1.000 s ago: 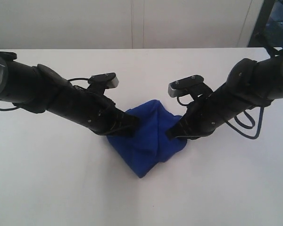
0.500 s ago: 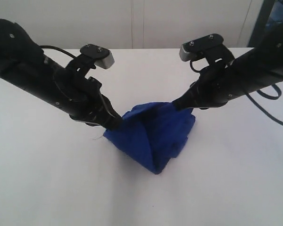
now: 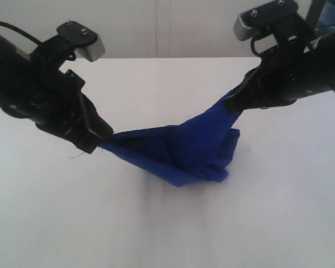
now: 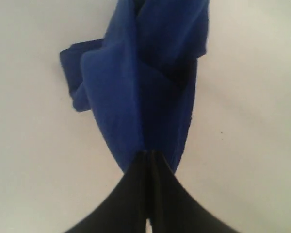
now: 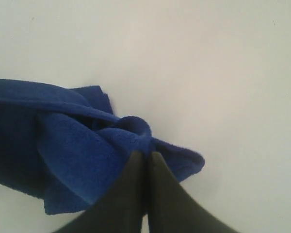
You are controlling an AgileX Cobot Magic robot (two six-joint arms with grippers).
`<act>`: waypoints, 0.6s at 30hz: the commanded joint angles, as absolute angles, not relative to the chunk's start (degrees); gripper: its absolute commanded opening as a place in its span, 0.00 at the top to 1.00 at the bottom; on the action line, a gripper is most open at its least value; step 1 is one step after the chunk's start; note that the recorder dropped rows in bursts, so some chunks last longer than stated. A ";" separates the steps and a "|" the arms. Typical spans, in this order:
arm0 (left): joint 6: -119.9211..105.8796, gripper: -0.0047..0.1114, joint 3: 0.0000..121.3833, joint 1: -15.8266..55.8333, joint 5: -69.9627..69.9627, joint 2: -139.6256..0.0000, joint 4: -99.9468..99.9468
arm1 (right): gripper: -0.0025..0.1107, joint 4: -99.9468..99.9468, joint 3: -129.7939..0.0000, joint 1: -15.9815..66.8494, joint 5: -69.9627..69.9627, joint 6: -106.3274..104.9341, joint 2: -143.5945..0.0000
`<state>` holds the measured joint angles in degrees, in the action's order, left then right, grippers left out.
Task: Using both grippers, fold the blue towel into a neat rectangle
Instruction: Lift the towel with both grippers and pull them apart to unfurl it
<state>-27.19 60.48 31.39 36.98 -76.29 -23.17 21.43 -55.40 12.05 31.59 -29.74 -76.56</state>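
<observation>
White matte tabletop (image 3: 167, 234) filled most of the exterior view, with a pale panelled wall (image 3: 156, 28) behind it. Two black jointed robot arms reached in from opposite sides, each carrying a small grey box-shaped camera housing (image 3: 81, 42) on its wrist.

A deep royal-blue, soft, fuzzy cloth towel (image 3: 178, 151) hung stretched between the arms, near the middle of the table. The left gripper (image 3: 103, 139), a narrow black pincer, was closed tight on one end of the towel, well above the surface. The right gripper (image 3: 231, 103), the same kind of pincer, was clamped on the other end and looked higher, so the cloth seemed to slope upward toward the right of that view. Between the two ends the towel sagged in loose, crumpled folds. Its lowest bunch sat at or just above the tabletop; contact could not be made out.

From the left wrist, the black fingertips (image 4: 136, 179) met with blue fabric fanning out from between them. From the right wrist, the fingertips (image 5: 131, 184) pinched a gathered knot of cloth in the same way.
</observation>
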 commanded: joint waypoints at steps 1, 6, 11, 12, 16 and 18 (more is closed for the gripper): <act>-22.82 0.96 60.74 31.80 40.44 -71.94 -17.03 | 0.98 20.31 -55.25 11.63 38.37 -29.14 -71.21; -14.32 0.96 60.74 31.80 41.12 -68.89 -8.91 | 0.98 13.66 -54.49 11.63 41.32 -24.51 -68.57; -4.42 0.96 60.74 31.80 45.81 -64.35 2.52 | 0.98 0.00 -54.49 11.63 46.58 -10.70 -65.38; -3.10 0.96 60.74 31.80 46.62 -63.49 4.63 | 0.98 -1.20 -54.49 11.63 47.25 -8.81 -64.62; 1.88 0.96 60.74 31.80 50.14 -58.88 11.22 | 0.98 -2.39 -54.49 11.63 49.13 -6.82 -60.22; 2.52 0.96 60.74 31.80 51.39 -56.29 11.81 | 0.98 -2.73 -54.49 11.63 50.04 -6.82 -57.62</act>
<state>0.00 60.48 31.50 48.37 -59.91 9.73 -1.54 -54.70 12.05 48.84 -7.86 -60.70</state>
